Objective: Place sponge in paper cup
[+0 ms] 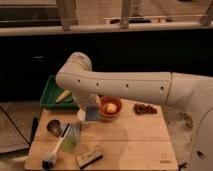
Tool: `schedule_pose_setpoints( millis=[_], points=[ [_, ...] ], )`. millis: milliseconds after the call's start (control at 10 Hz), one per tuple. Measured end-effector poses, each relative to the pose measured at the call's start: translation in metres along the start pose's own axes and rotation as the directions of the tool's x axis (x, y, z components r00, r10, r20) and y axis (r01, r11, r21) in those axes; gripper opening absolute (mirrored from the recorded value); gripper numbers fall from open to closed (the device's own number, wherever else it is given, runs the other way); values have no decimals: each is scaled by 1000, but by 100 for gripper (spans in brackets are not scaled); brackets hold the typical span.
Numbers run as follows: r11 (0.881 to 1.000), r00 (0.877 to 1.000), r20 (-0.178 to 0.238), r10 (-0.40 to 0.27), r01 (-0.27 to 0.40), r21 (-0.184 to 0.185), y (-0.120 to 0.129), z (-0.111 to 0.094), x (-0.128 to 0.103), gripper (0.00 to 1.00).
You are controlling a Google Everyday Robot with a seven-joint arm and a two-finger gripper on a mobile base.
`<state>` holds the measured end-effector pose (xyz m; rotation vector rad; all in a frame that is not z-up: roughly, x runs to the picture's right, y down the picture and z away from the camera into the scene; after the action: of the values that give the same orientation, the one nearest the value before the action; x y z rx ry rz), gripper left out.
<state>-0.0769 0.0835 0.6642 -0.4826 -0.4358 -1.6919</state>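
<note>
While the sponge (pixel 93 114) is held tight in the closed gripper (pixel 91 107), with the paper cup (pixel 82 116) just beside it, a small shift over the cup is needed before it is dropped.

The single camera sits high on the robot's side of the wooden table (pixel 140 147), looking forward and down across it. It is near enough that the white arm (pixel 130 86), entering from the right edge, spans the middle of the view. The closed gripper (pixel 89 107) hangs at its far end, left of centre, above the table's rear half.
</note>
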Motion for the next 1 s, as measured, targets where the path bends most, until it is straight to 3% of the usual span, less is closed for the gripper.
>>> schedule_pose_setpoints(
  millis=[1000],
  points=[
    [1000,997,78,-28,27,15,-27,18,21,0]
  ],
)
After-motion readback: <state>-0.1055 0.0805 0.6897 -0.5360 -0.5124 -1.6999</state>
